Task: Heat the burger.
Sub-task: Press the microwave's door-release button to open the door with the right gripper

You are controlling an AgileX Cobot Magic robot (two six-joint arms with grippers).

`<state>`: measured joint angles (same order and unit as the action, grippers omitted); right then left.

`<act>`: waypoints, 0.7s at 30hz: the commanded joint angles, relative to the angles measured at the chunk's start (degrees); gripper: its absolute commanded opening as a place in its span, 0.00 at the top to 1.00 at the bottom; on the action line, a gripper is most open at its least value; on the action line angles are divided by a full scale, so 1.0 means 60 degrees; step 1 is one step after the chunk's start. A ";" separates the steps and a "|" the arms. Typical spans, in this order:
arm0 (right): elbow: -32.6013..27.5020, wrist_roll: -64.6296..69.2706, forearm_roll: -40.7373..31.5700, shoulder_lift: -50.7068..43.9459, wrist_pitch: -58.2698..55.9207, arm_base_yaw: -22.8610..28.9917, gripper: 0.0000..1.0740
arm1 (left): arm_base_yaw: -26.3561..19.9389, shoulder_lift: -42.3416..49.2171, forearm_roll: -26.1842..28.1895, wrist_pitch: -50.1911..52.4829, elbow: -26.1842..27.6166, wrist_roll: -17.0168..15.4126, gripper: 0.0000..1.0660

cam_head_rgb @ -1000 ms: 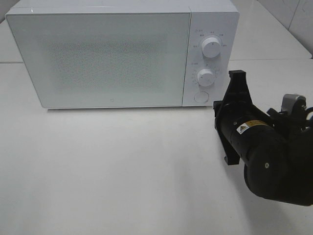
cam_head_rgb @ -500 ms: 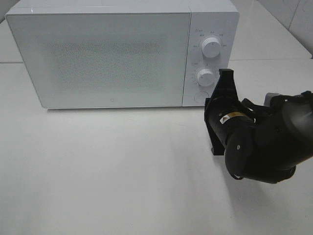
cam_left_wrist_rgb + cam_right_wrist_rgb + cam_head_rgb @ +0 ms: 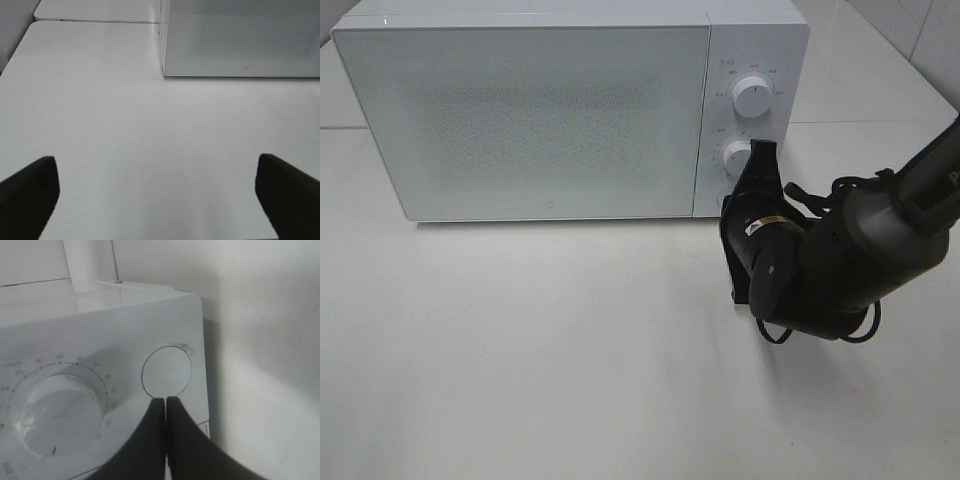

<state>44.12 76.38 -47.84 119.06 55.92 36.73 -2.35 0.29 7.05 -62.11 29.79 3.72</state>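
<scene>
The right jaws were clenched on nothing, their two dark fingertips [image 3: 159,410] pressed flat together and pointed at the lower rim of a round button [image 3: 167,371]. Whether they touched the button could not be told from the right wrist view. Just beside the button sat the lower dial [image 3: 60,402], ringed with numbered marks, and above it in the high view the upper dial [image 3: 753,96]. All three were set in the control panel [image 3: 790,60] at the right end of a white microwave [image 3: 570,15]. The right arm [image 3: 840,260] reached in low over the table [image 3: 540,350] and hid most of the button from the high camera. The left jaws stood released and wide apart, with only bare table between their fingers [image 3: 30,192], well back from the microwave's front left corner. The microwave's door [image 3: 240,35] was shut, and its speckled, frosted panel let nothing inside be seen. The burger appeared in none of the three views. It did not lie on the visible stretch of table, and whether it sat behind the door could not be determined. Judged from this, the step in hand was a push on the round button with the closed fingertips. If that button releases the door, the burger had yet to be loaded and nearly all of the task remained. If it starts the oven, loading was done and only the heating was left. The pictures did not settle which.
</scene>
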 commanded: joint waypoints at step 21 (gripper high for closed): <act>0.0773 -0.0754 0.0143 0.0468 -0.0525 -0.0554 1.00 | 0.0010 0.0172 0.0076 0.0105 0.0000 -0.0067 0.06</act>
<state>48.41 72.08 -47.10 122.10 52.65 33.52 -2.35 0.29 7.05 -62.11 29.79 3.72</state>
